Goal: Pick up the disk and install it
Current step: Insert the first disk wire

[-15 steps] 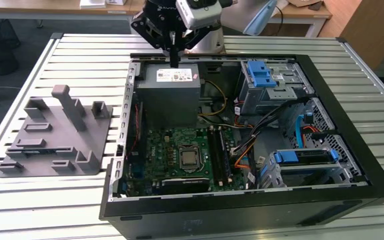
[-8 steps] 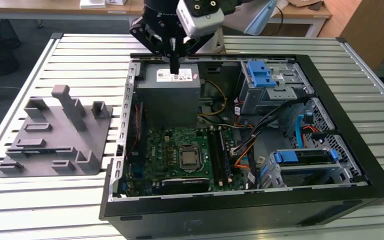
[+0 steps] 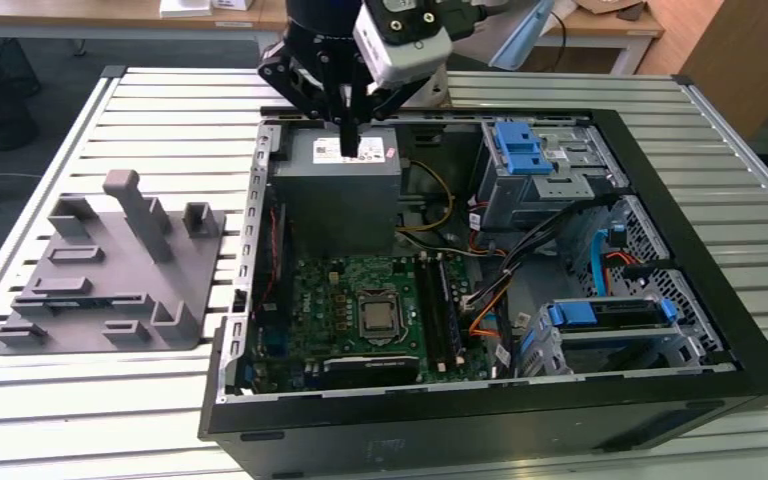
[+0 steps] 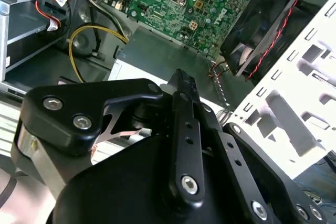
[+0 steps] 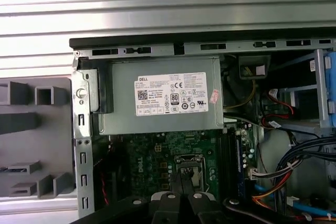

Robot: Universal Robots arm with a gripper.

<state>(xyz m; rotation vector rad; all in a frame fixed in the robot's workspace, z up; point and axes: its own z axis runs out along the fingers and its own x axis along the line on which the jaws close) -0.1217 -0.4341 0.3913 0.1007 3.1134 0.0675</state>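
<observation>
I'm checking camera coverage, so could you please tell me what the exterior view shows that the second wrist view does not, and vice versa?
The exterior view adds the disk in its blue carrier, sitting in the drive cage toward the exterior view's right. The second wrist view adds a black fan with red-and-black wires. Both share the gripper, shut and empty above the grey power supply, the motherboard and the grey fixture.

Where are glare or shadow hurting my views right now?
First wrist view: the table slats glare bright, but the power supply label is evenly lit. Second wrist view: the grey fixture washes out to white, and the dark tool blocks much of the scene. Exterior view: even light, some shade inside the case.
</observation>
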